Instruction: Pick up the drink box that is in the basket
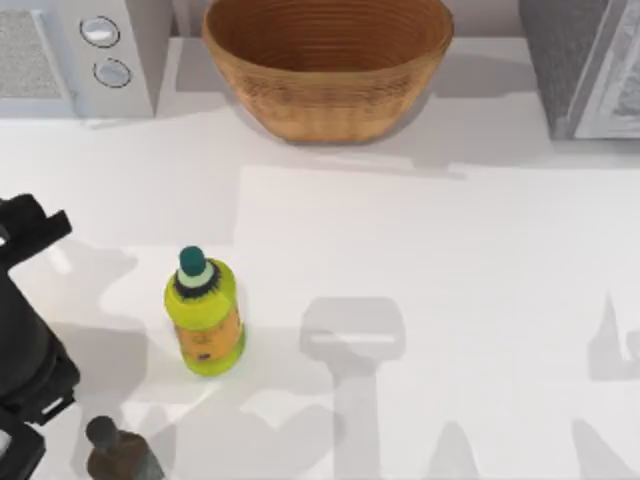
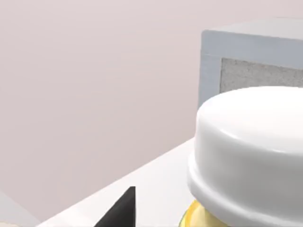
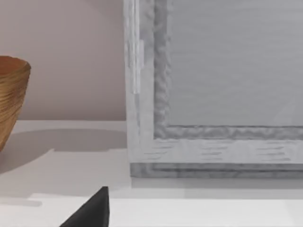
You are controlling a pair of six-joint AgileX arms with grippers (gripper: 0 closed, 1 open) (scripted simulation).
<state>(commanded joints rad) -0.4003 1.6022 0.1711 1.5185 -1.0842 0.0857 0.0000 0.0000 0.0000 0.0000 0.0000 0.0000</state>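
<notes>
At the table's back edge, about mid-width in the top view, sits the basket, its rim facing up; the part of its inside that shows is bare ribbed weave, and I cannot tell where the drink box is. A white oven with two round knobs stands at the back left and a grey cabinet at the back right, both apart from the basket. A yellow-green bottle with a teal cap stands upright on the table, left of centre and well in front of the basket. Near the front left edge stands a small dark bottle, just beside the left arm. The left gripper hangs close to a white rounded cap over a yellow body, with the oven behind. The right gripper faces the grey cabinet, with the basket's side to one side of it. Whether either pincer is wide or narrow I cannot tell.
</notes>
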